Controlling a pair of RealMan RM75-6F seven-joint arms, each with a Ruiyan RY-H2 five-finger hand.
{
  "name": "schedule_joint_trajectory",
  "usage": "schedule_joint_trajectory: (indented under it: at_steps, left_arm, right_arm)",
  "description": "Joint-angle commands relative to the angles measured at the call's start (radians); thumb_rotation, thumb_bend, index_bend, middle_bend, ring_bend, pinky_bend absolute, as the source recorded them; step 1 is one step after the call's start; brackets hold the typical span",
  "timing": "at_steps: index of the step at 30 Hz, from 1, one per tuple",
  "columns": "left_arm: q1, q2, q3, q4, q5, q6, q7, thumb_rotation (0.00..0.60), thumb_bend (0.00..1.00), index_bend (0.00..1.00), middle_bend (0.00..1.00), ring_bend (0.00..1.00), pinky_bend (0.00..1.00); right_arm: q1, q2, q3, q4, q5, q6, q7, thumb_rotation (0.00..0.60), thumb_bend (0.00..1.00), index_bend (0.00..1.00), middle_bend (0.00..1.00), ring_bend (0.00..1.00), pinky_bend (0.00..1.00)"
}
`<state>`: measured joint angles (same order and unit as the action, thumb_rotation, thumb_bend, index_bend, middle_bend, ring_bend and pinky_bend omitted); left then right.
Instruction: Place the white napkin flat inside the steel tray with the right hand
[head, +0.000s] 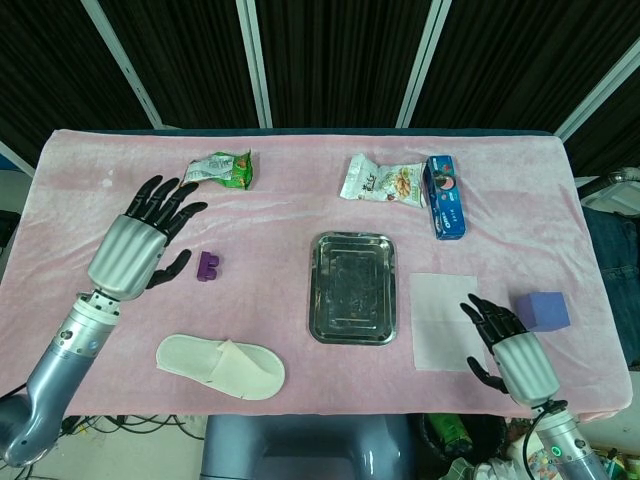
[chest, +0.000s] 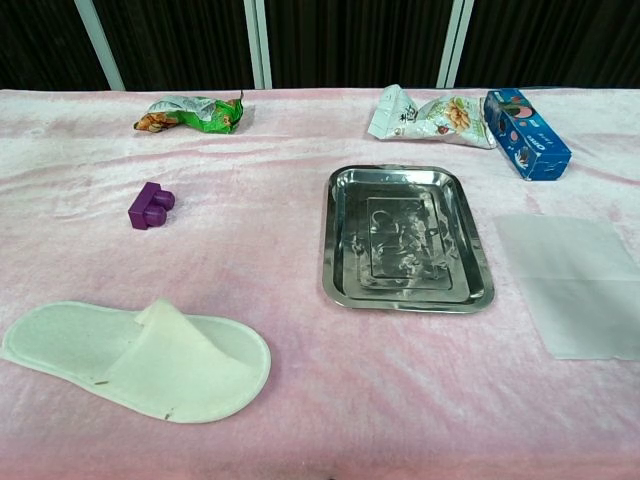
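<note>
White napkin (chest: 572, 283) flat beside steel tray (chest: 338, 240)
</note>
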<state>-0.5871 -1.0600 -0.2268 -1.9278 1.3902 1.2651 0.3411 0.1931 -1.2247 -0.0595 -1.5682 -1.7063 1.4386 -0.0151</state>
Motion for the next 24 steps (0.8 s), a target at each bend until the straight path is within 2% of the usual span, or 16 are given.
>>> schedule_joint_trajectory:
  at_steps: [1, 5, 11, 15, 18, 24]
  left_arm:
    - [0.069, 0.049, 0.027, -0.09, -0.05, 0.062, 0.066, 0.6, 0.37, 0.17, 0.06, 0.0, 0.02]
    - [0.147, 0.098, 0.065, -0.139, -0.041, 0.13, 0.063, 0.6, 0.37, 0.17, 0.06, 0.0, 0.01]
    - [0.269, 0.139, 0.13, -0.146, -0.01, 0.229, -0.012, 0.6, 0.37, 0.17, 0.06, 0.0, 0.01]
    - [0.342, 0.137, 0.164, -0.103, 0.003, 0.285, -0.076, 0.6, 0.37, 0.17, 0.06, 0.0, 0.01]
    - [0.381, 0.11, 0.171, -0.05, -0.005, 0.314, -0.146, 0.6, 0.37, 0.17, 0.06, 0.0, 0.01]
    - [0.414, 0.068, 0.181, 0.042, -0.031, 0.302, -0.214, 0.6, 0.37, 0.17, 0.06, 0.0, 0.01]
  right_arm:
    - [-0.026, -0.006, -0.004, -0.01, 0.032, 0.01, -0.001, 0.6, 0.25, 0.08, 0.03, 0.1, 0.18]
    - [-0.05, -0.032, -0.015, 0.013, 0.07, -0.004, -0.006, 0.6, 0.25, 0.07, 0.03, 0.1, 0.18]
    - [-0.073, -0.084, -0.009, 0.075, 0.104, -0.01, -0.063, 0.6, 0.24, 0.07, 0.03, 0.1, 0.18]
    - [-0.083, -0.123, -0.011, 0.11, 0.116, -0.018, -0.087, 0.6, 0.24, 0.07, 0.03, 0.1, 0.18]
    - [-0.086, -0.152, -0.012, 0.134, 0.124, -0.032, -0.122, 0.6, 0.24, 0.07, 0.03, 0.1, 0.18]
    - [-0.089, -0.218, -0.004, 0.188, 0.132, -0.04, -0.18, 0.6, 0.24, 0.08, 0.03, 0.1, 0.18]
